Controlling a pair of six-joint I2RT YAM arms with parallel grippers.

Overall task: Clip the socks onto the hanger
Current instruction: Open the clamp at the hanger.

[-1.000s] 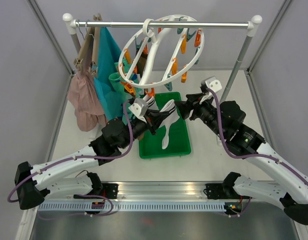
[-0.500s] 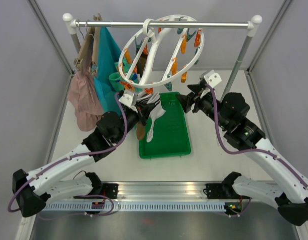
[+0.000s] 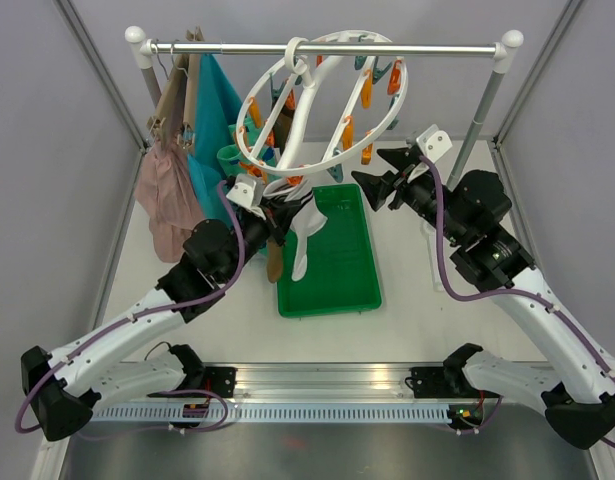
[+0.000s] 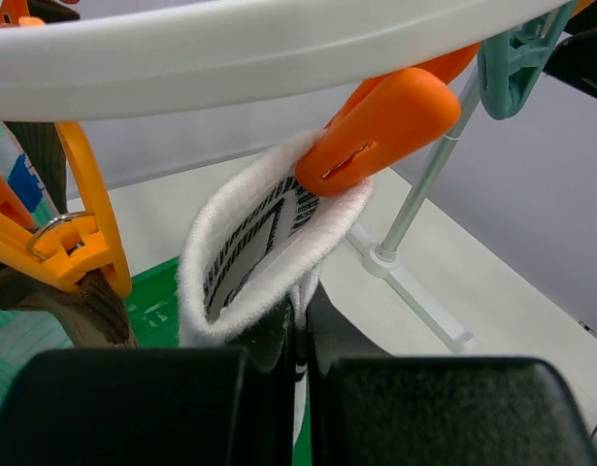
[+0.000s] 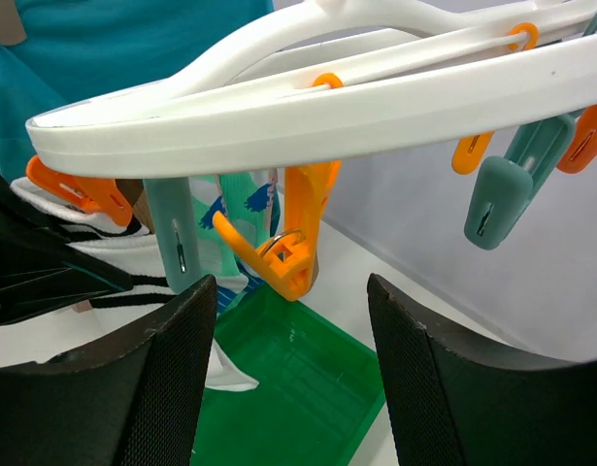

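Note:
The white round hanger (image 3: 322, 100) hangs from the rail with orange and teal pegs. My left gripper (image 3: 280, 213) is shut on a white sock with black stripes (image 3: 305, 235) and holds its cuff (image 4: 242, 254) up under the ring (image 4: 279, 44). An orange peg (image 4: 381, 126) touches the cuff's edge. A brown sock (image 3: 275, 262) hangs beside it, and a mint-teal sock (image 5: 242, 199) hangs behind the pegs. My right gripper (image 3: 370, 166) is open and empty, just right of the ring's lower part, with an orange peg (image 5: 286, 243) between and beyond its fingers.
A green tray (image 3: 337, 285) lies on the table under the hanger. A large teal garment (image 3: 215, 130) and a pink-beige garment (image 3: 167, 200) hang on tan hangers at the rail's left end. The rail's right post (image 3: 482, 110) stands behind my right arm.
My left gripper has carried the white sock left to the ring's lower edge. My right gripper has drawn back from the sock and risen to the right.

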